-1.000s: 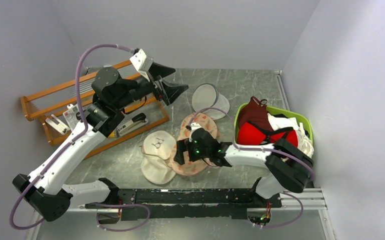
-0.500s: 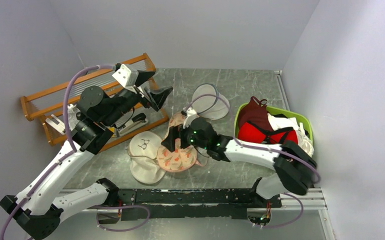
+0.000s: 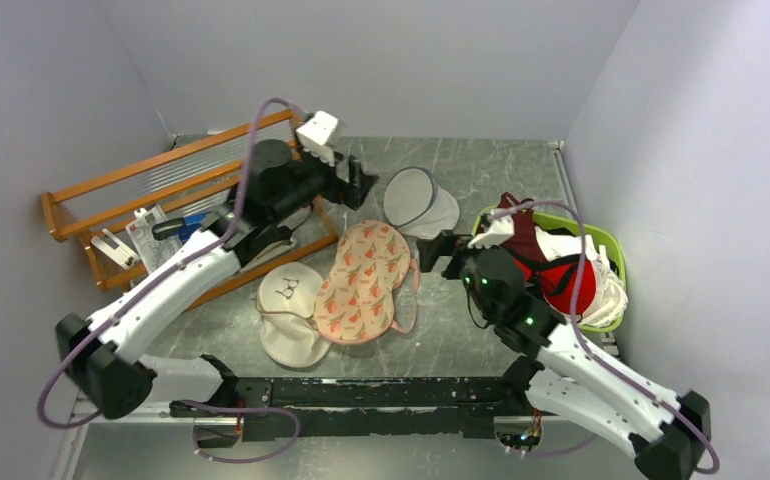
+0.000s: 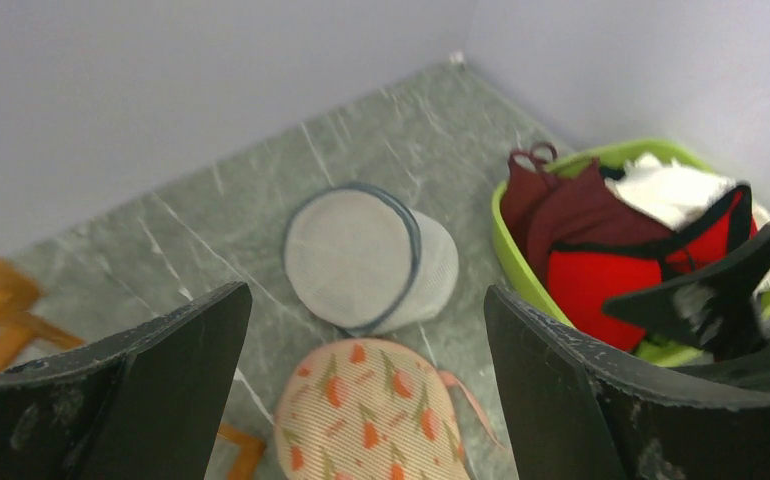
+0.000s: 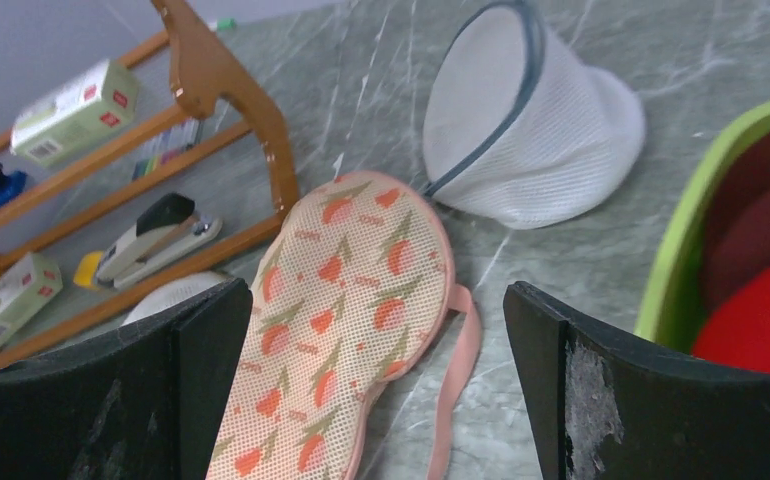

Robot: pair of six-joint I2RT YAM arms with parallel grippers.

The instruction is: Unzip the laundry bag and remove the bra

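Note:
The laundry bag (image 3: 363, 280) lies flat and closed on the grey table, peanut-shaped, pale pink with red-orange motifs, its pink loop handle (image 5: 458, 365) trailing at its right side. It shows in the left wrist view (image 4: 371, 420) and the right wrist view (image 5: 331, 310). My left gripper (image 3: 359, 180) hangs open above the bag's far end, empty (image 4: 361, 300). My right gripper (image 3: 439, 252) is open and empty, just right of the bag and apart from it (image 5: 379, 300). The orange bra is hidden.
A round white mesh pouch (image 3: 419, 200) lies behind the bag. A cream mesh bag (image 3: 291, 310) lies against the bag's left side. A green basket (image 3: 609, 243) at the right holds a red bra (image 3: 573, 285) and a maroon garment (image 3: 514, 228). A wooden rack (image 3: 111, 195) stands at the left.
My right gripper has come off the laundry bag and drawn back to the right, toward the basket. My left gripper has come down, over the bag's far end. The bag now lies flat.

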